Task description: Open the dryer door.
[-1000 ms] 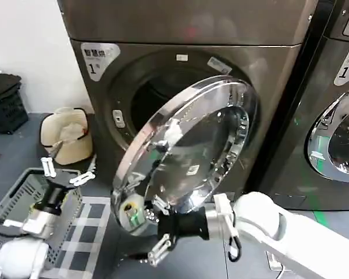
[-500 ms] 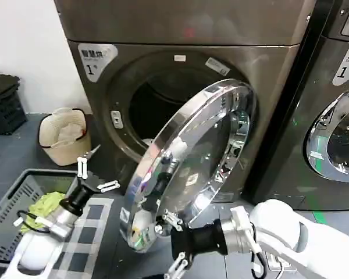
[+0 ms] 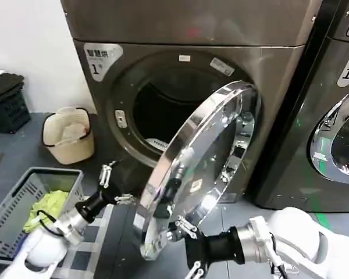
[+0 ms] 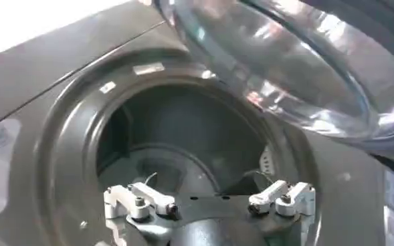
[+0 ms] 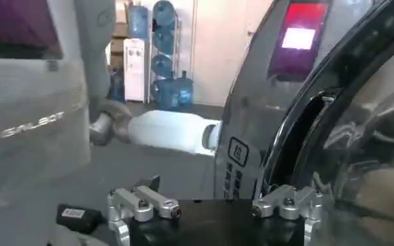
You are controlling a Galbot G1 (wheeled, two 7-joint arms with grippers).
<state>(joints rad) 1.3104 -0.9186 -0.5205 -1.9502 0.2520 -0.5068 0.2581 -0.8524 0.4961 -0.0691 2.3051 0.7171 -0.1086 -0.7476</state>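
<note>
The dryer door (image 3: 200, 168) stands swung well out from the dryer, its chrome rim edge-on to me, and the dark drum opening (image 3: 163, 110) is exposed. My right gripper (image 3: 189, 249) is open by the door's lower rim, on its outer face, with nothing between the fingers. In the right wrist view the right gripper (image 5: 217, 204) has the shiny door (image 5: 364, 134) close beside it. My left gripper (image 3: 115, 185) is open and empty, low in front of the drum opening. The left wrist view has the left gripper (image 4: 210, 200) facing the drum opening (image 4: 176, 140), with the door's clear bowl (image 4: 283, 73) beyond.
A grey laundry basket (image 3: 11, 215) holding a yellow-green cloth sits on the floor at my left. A beige bin (image 3: 70, 136) stands by the dryer's left corner. A neighbouring machine with a chrome door (image 3: 337, 145) stands on the right. A black crate (image 3: 6, 102) is at far left.
The door has swung further open, baring more of the drum. My left gripper moved right and forward toward the opening. My right gripper moved to the right along the door's bottom rim.
</note>
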